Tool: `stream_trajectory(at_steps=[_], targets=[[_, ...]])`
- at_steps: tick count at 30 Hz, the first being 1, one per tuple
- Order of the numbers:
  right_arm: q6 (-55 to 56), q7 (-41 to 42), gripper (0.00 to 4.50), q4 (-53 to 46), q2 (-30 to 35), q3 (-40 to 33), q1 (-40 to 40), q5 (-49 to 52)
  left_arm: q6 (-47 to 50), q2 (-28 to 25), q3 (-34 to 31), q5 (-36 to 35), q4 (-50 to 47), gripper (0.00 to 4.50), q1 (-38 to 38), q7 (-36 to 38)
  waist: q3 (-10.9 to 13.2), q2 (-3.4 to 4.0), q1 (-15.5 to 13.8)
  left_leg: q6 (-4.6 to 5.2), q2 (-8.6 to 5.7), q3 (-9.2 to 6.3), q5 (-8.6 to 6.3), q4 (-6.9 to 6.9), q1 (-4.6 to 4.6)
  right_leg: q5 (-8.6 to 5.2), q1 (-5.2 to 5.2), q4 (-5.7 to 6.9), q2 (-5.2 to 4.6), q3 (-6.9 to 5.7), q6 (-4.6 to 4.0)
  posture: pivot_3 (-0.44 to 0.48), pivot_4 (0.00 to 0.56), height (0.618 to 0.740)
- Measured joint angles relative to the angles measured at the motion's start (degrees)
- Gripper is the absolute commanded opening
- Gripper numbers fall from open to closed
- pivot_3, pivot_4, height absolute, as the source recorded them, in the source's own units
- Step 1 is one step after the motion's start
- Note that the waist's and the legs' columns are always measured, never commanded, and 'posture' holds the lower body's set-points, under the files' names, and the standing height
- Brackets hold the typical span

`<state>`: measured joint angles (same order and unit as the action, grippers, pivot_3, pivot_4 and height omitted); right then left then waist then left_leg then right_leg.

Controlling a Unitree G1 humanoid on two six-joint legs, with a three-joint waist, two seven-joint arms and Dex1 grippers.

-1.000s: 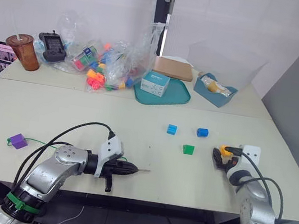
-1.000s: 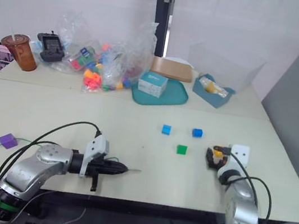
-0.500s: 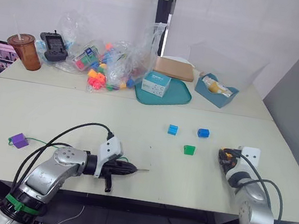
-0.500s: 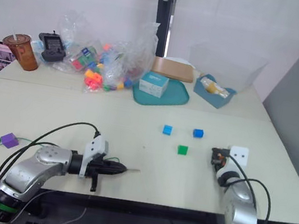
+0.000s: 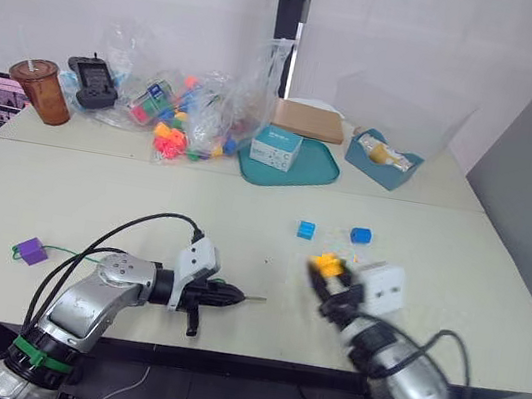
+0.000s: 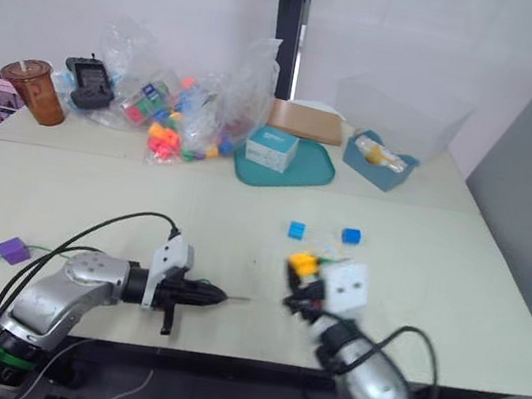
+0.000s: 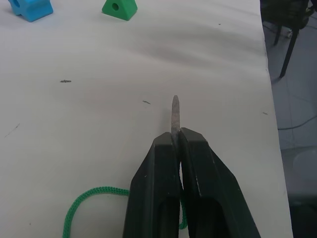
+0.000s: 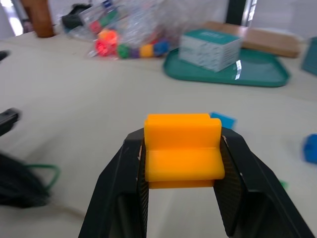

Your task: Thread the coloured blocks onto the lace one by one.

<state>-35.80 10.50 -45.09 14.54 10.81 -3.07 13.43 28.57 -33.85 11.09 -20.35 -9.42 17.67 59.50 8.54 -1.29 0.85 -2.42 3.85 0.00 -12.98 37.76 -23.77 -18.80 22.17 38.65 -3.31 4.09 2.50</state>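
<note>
Five coloured blocks are counted: orange-yellow block (image 8: 182,150) clamped by right gripper (image 8: 181,163); lace (image 7: 84,208) tip pinched in left gripper (image 7: 176,144); green block partly hidden

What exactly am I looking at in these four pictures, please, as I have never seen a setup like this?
A two-armed humanoid robot at a table. Two pictures come from its head camera, two from cameras on its wrists. The left gripper pinches the grey tip of a green lace; the right gripper holds an orange-yellow block. A purple block, a light blue block, a dark blue block and a green block lie on the table. At the back sit bagged toy pieces, a teal tray and a drink cup.
</note>
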Motion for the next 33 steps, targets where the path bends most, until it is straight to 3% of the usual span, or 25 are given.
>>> stream_trajectory(at_steps=[5,8,13,15,21,22,25,29,33], targets=[[-1.4,-3.3,1.2,5.8,-1.7,6.9,-0.5,-5.0,0.0,0.4,0.9,0.0,0.3,0.0,0.6,0.3,0.0,-0.02,-0.1,0.0,0.0,-0.01,0.0,0.0,-0.01,0.0,0.01,-0.02,0.01,-0.03,0.0,0.0,0.15,0.74],[-1.4,-4.5,1.2,11.5,-3.1,8.3,-2.2,-6.6,0.0,0.3,0.9,0.0,0.3,0.0,1.3,0.3,0.0,-0.01,-0.1,0.0,0.0,-0.01,0.0,-0.01,-0.01,0.0,0.02,-0.03,0.01,-0.02,0.0,0.0,0.15,0.74],[-0.2,-4.7,1.2,13.1,-3.7,8.8,-2.1,-8.3,0.1,0.3,1.0,0.0,0.2,0.0,1.4,0.3,0.0,-0.02,0.0,0.0,0.02,-0.04,0.0,-0.01,0.01,0.0,0.01,0.01,0.03,-0.04,0.0,0.0,0.15,0.74],[0.4,-4.7,2.26,13.3,-4.3,8.5,-2.3,-8.3,0.1,0.0,1.0,0.0,0.2,0.0,1.4,0.3,0.0,-0.02,0.0,0.0,0.02,-0.04,0.0,-0.01,0.01,0.0,0.01,0.01,0.03,-0.03,0.0,0.0,0.15,0.74],[0.4,-1.8,4.31,12.9,-4.8,2.3,-1.5,-4.5,0.2,-1.5,0.3,0.0,-0.9,0.0,-0.1,0.1,0.0,-0.02,-0.1,0.0,0.01,-0.02,0.0,0.0,-0.02,0.0,0.02,-0.01,0.01,-0.03,0.0,0.0,0.15,0.74],[0.3,-0.6,4.48,12.2,-3.9,0.1,-0.4,-3.1,0.2,-2.1,0.1,0.0,-1.1,0.0,-0.6,0.1,0.0,-0.02,-0.1,0.0,0.02,-0.03,0.0,-0.01,-0.02,0.0,0.02,0.0,0.01,-0.03,0.0,0.0,0.15,0.74],[-0.7,3.8,4.48,9.3,-0.6,-6.2,2.7,2.0,0.2,-3.4,-1.4,-0.1,-1.7,0.0,-2.6,0.1,0.0,-0.02,-0.1,0.0,0.04,-0.05,0.0,-0.02,-0.01,0.0,0.03,0.01,0.04,-0.06,0.0,0.0,0.15,0.74],[-6.9,13.9,4.48,6.5,5.3,-12.0,6.2,16.3,0.3,-4.6,-2.1,-0.2,-3.4,0.0,-4.9,0.1,0.0,-0.03,-0.1,0.0,0.04,-0.05,0.0,-0.02,-0.02,0.0,0.01,-0.01,0.03,-0.05,0.0,0.0,0.15,0.74],[-12.5,30.3,4.48,9.2,17.8,-11.3,14.1,27.6,0.7,-4.2,-2.3,-0.7,-6.0,0.0,-5.8,-0.5,0.0,-0.03,-0.1,0.01,0.01,-0.03,0.0,0.04,0.01,0.0,-0.08,-0.04,0.0,-0.06,0.0,0.0,0.15,0.74]])
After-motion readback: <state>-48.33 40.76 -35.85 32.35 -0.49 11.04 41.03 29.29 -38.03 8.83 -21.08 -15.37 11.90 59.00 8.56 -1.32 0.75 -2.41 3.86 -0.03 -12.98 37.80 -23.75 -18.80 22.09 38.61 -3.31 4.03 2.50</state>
